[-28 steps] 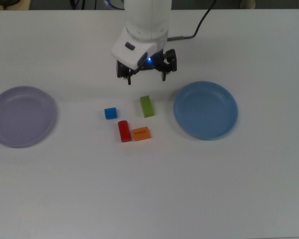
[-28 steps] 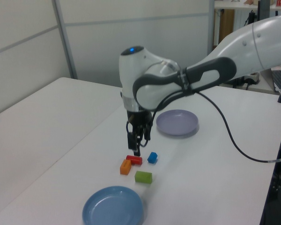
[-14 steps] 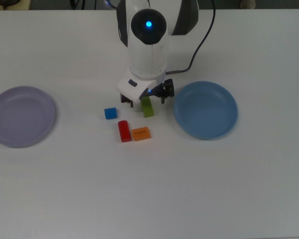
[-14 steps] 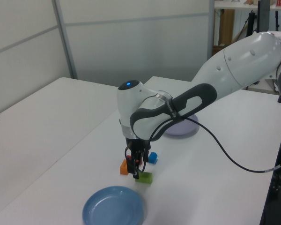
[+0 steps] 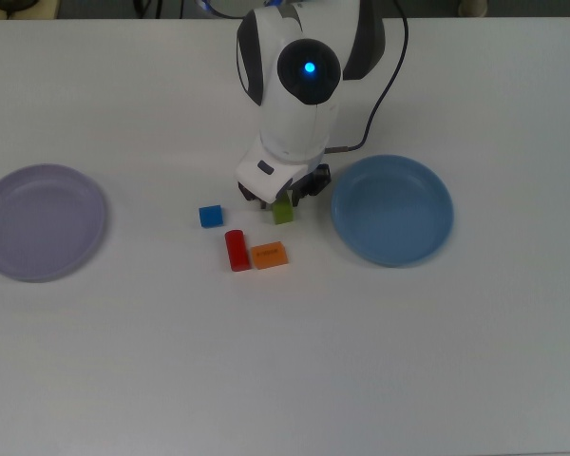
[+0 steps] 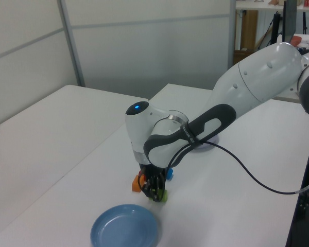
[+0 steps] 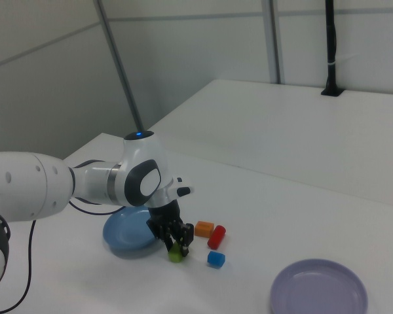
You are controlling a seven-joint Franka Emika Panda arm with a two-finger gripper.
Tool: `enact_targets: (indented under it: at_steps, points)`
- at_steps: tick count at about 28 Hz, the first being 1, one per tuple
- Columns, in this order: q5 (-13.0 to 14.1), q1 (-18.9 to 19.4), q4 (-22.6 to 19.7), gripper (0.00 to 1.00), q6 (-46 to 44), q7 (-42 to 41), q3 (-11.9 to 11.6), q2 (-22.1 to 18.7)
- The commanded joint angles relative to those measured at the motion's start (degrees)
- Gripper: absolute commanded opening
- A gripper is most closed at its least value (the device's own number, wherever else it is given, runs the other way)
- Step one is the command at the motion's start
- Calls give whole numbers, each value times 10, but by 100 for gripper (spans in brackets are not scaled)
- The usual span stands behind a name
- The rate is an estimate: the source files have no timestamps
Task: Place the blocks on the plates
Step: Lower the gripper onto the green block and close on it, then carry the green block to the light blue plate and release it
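My gripper (image 5: pixel 283 201) is down at the table over the green block (image 5: pixel 283 215), open, with a finger on either side of it; only the block's near end shows in the top view. In the right view the green block (image 7: pixel 176 254) peeks out below the gripper (image 7: pixel 175 244). The blue cube (image 5: pixel 210 216), red block (image 5: pixel 236 250) and orange block (image 5: pixel 269 255) lie on the table just to the top view's left and below. The blue plate (image 5: pixel 391 209) sits at the top view's right, the lavender plate (image 5: pixel 40 221) at its far left. Neither plate holds a block.
The arm's white body (image 5: pixel 299 85) and its black cable (image 5: pixel 385 57) reach in from the top view's upper edge. In the left view the arm (image 6: pixel 237 98) hides most of the lavender plate. A wall panel (image 6: pixel 144 46) stands behind the table.
The gripper has come down from above the table onto the green block, and the arm's body now covers most of that block in the top view. The blocks and plates have not moved.
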Motion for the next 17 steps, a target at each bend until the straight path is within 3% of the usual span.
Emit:
enact_targets:
  at_steps: [1,8,13,17]
  points:
    - [-14,5,-11,0,22,16,-4,-4]
    - [-14,0,-3,0,7,7,-5,-26]
    - [-4,5,27,0,-19,17,-3,-38]
    - [-4,22,48,0,-22,35,10,-38]
